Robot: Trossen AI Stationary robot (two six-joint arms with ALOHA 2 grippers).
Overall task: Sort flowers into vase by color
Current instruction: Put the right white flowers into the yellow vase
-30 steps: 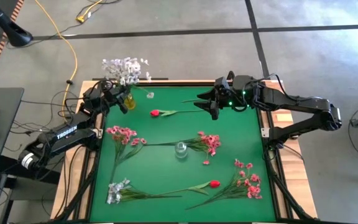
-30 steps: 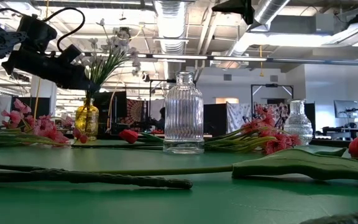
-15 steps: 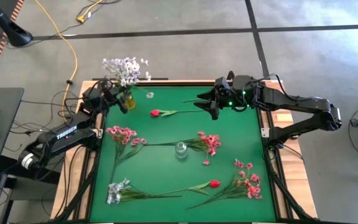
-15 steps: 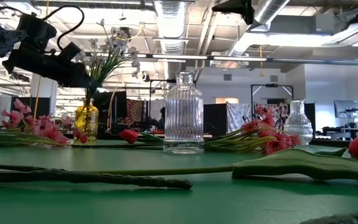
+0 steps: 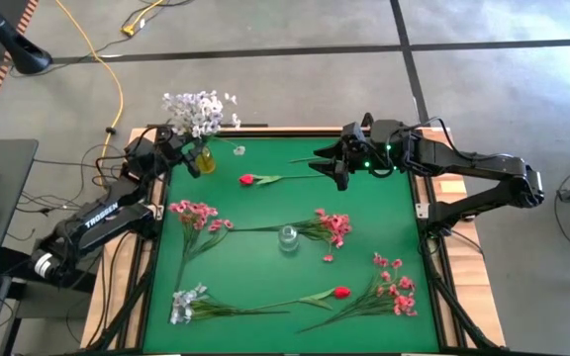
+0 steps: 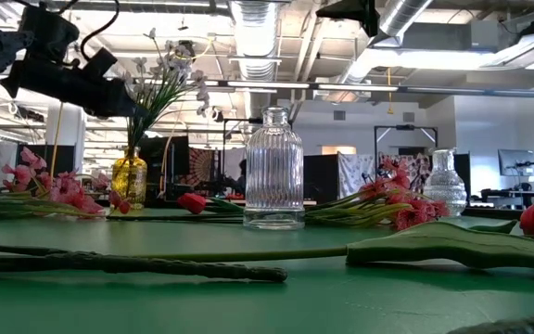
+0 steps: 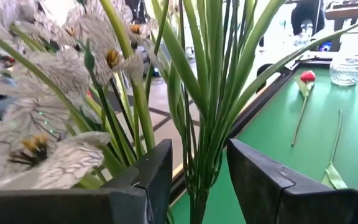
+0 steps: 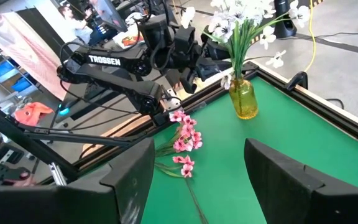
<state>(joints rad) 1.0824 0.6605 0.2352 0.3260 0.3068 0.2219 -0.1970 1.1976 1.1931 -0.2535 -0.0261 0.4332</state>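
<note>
floor [image 5: 295, 25]: grey concrete, dark seams | yellow cable [image 5: 117, 89] | ceiling ducts [image 6: 258, 28], strip lights

matt green table mat [image 5: 265, 213], ribbed clear glass vase [image 6: 274, 181]

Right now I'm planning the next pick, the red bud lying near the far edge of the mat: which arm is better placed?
The right. The right gripper hangs open beside the stem end of the red bud, while the left gripper is open around the white flowers in the yellow vase.
</note>
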